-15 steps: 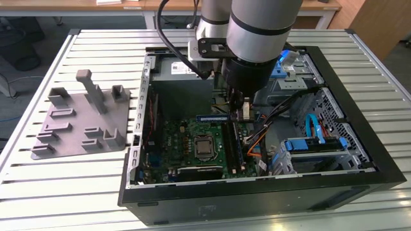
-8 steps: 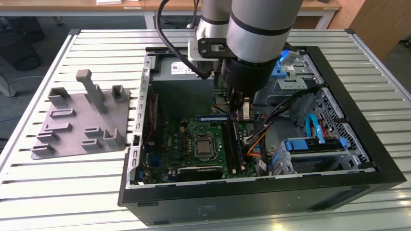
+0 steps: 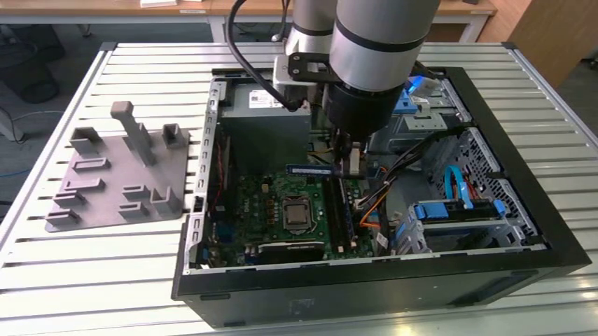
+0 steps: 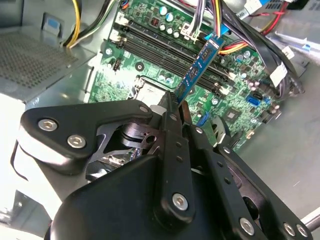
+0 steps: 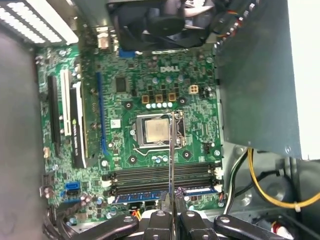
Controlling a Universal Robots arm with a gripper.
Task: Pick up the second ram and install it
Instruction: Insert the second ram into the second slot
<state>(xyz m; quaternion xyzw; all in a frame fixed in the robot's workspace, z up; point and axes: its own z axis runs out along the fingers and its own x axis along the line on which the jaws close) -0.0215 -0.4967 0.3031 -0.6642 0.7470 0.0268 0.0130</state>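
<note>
Slatted table [image 3: 94,280], one open case [image 3: 523,260]; hand [image 4: 178,103] pinches one ram [image 4: 200,65] above motherboard [image 5: 200,125].

Counter [image 3: 140,280]: white, slatted; carries tray and case.
Holder tray [image 3: 103,189]: grey plastic, upright posts; just beside the case, on the exterior view's left.
Computer case [image 3: 374,294]: black, lying open side up.
Motherboard [image 5: 130,100]: green, flat inside the case.
Processor socket [image 5: 154,131]: metal-framed, mid-board.
Power supply [image 3: 262,129]: grey box, far end.
Blue cable [image 3: 455,183]: above the drive cage [image 3: 463,217].

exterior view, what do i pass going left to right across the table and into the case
grey holder tray → second ram → hand gripping the ram's end → blue drive bracket
</note>
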